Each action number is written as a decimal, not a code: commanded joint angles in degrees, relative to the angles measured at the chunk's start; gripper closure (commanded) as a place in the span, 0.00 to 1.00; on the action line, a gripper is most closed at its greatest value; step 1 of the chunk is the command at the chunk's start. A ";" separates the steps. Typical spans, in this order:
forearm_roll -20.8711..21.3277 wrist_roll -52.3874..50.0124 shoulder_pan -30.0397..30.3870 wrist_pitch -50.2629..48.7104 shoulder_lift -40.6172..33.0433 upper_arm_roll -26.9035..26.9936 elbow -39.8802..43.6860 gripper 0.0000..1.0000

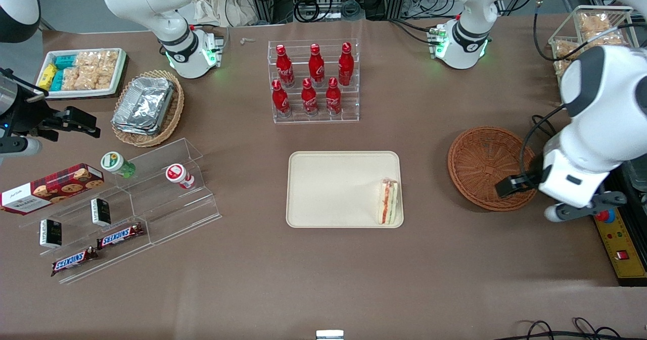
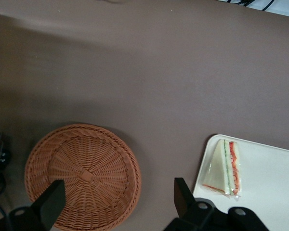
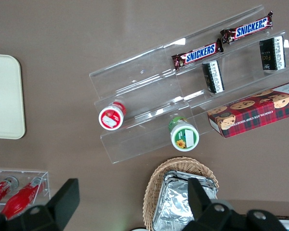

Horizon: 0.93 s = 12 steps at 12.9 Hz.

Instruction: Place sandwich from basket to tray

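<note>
— How far along is the task judged to be?

— Nearly finished, it seems. On the table point(image 1: 323, 289) the tray point(image 1: 328, 188) is seen with the sandwich point(image 1: 388, 201) laid flat in it, at its edge toward the working arm's end. The basket point(image 1: 480, 165), well apart from the tray, is left with nothing in it.

— And the gripper?

— The gripper point(image 2: 118, 197) is held above the basket's rim, fingers spread wide, nothing gripped. Only a withdrawal appears to be left.
</note>
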 commanded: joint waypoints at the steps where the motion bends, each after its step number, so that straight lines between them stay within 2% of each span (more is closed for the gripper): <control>1: -3.57 5.93 -8.31 -0.11 -3.32 9.78 -3.22 0.00; 2: -4.28 7.87 -9.91 0.59 -4.38 11.21 -4.63 0.00; 6: -3.76 17.79 -10.19 0.33 -6.66 11.40 -9.11 0.00; 10: -3.85 19.58 -9.40 0.95 -14.21 12.63 -17.19 0.00; 12: -4.37 19.92 -9.39 1.04 -16.25 15.42 -18.18 0.00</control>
